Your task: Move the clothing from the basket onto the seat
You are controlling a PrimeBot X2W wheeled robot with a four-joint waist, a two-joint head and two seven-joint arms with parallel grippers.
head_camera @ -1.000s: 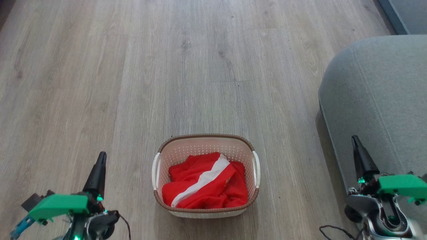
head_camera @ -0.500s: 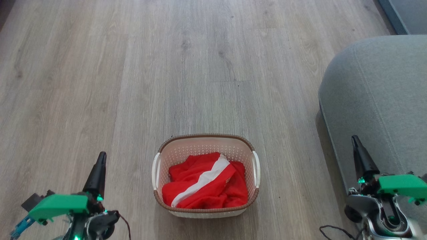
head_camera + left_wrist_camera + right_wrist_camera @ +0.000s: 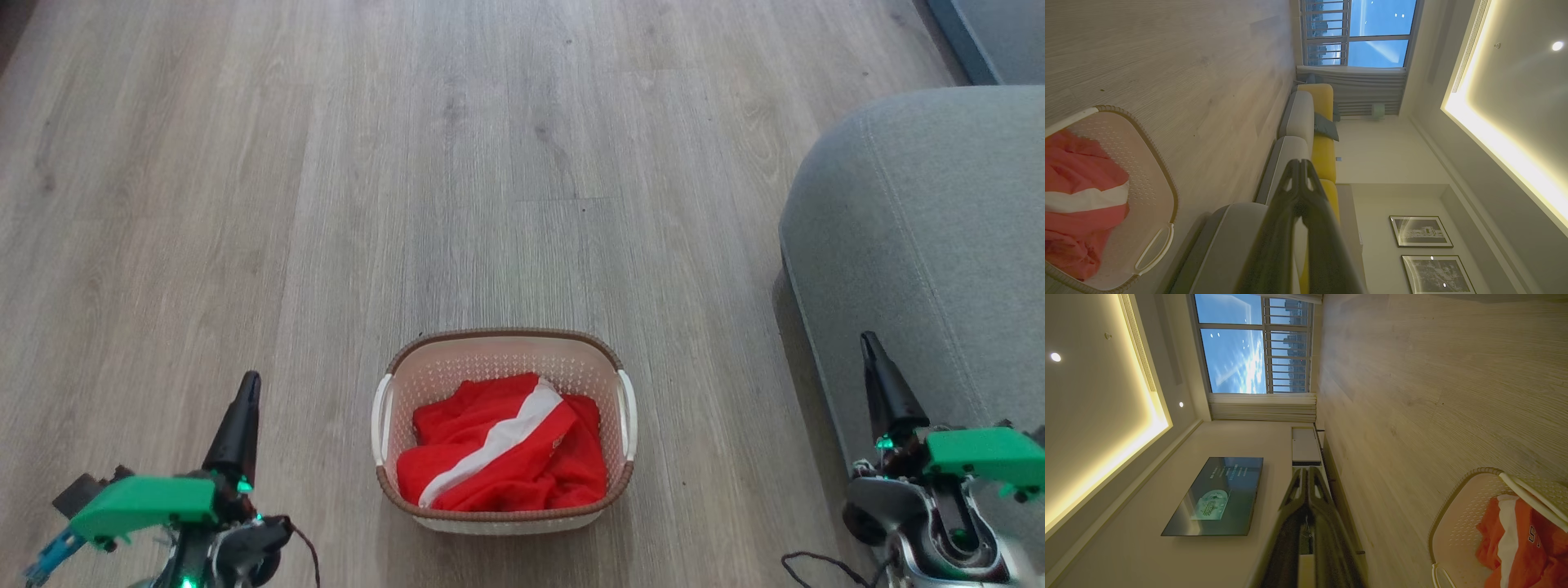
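Note:
The cream basket point(image 3: 502, 358) with a brown rim and white side handles stands on the wood floor at bottom centre of the head view. Red clothing point(image 3: 506, 449) with a broad white band lies bunched inside it, also seen as clothing point(image 3: 1081, 204) in the basket point(image 3: 1151, 192) and clothing point(image 3: 1523, 539) in the basket point(image 3: 1461, 506). The grey seat point(image 3: 922, 245) rises at the right. My left gripper point(image 3: 249, 382) is shut and empty, left of the basket. My right gripper point(image 3: 868, 339) is shut and empty, in front of the seat's side. The fingers meet at the left gripper point(image 3: 1300, 163) and the right gripper point(image 3: 1306, 470).
Wood floor point(image 3: 408, 163) stretches ahead and to the left of the basket. A row of grey and yellow sofa cushions point(image 3: 1306, 122) runs toward a window. A wall-mounted screen point(image 3: 1216, 496) and a low cabinet point(image 3: 1304, 445) line the opposite wall.

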